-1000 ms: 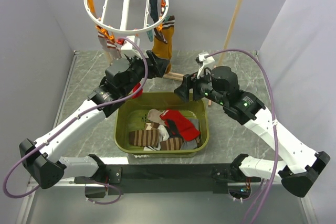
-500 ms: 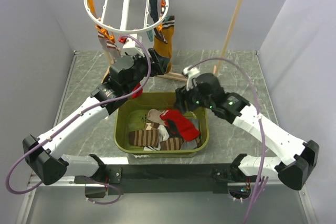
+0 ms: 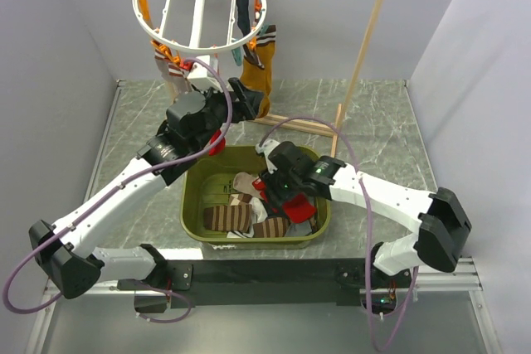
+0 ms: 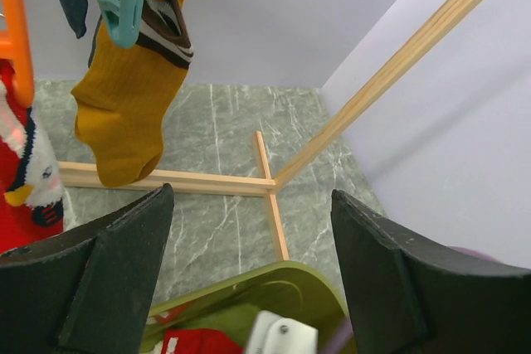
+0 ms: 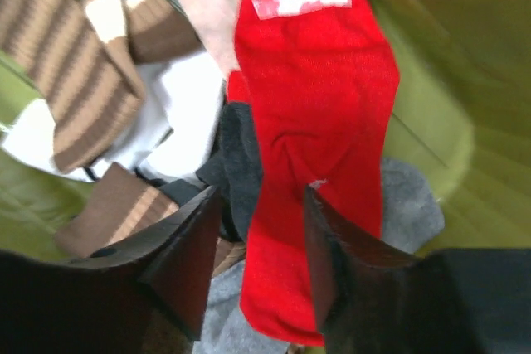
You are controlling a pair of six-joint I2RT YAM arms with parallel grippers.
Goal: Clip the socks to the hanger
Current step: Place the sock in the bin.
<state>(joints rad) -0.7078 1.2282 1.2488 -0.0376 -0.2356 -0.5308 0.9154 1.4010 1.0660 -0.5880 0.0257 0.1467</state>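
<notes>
Wrist views alone: right gripper (image 5: 261, 205) part-open astride red sock (image 5: 315, 80); left gripper (image 4: 249, 201) wide, empty, near hanging mustard sock (image 4: 124, 105).

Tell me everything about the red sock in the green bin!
The red sock is soft-looking knit with a white label near one end. It lies stretched out, slightly wrinkled mid-length, atop a dark sock and a grey sock in the olive bin. The right gripper straddles its other end, jaws apart.

Socks (image 5: 315, 122) are knitted cloth; the bin (image 3: 191, 201) smooth olive plastic; the rack (image 4: 191, 180) bare wood; the hanger (image 3: 200, 18) white plastic.
</notes>
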